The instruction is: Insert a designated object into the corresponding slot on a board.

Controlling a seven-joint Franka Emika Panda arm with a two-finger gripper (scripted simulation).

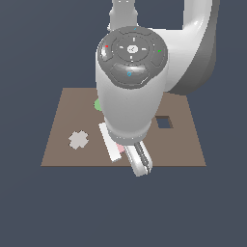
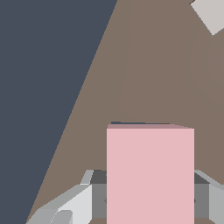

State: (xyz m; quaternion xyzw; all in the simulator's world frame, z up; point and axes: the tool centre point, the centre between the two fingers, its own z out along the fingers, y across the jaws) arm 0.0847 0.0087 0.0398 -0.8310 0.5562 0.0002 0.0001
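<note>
The flat light-pink block (image 2: 150, 175) fills the near part of the wrist view, with my gripper (image 2: 150, 202) shut on it and a grey finger (image 2: 72, 204) on each side. A thin dark sliver (image 2: 139, 123) shows at the block's far edge; the rest of the slot is hidden. In the exterior view the arm covers the middle of the brown board (image 1: 58, 154). Only a bit of the pink block (image 1: 119, 147) shows under the wrist, between a white bar and the gripper's body, close to the board's front edge.
A grey cross piece (image 1: 78, 140) lies in the board towards the exterior view's left and also shows in the wrist view as the cross piece (image 2: 212, 13). A green disc (image 1: 98, 104) peeks out beside the arm. A small dark square hole (image 1: 164, 122) sits towards the right.
</note>
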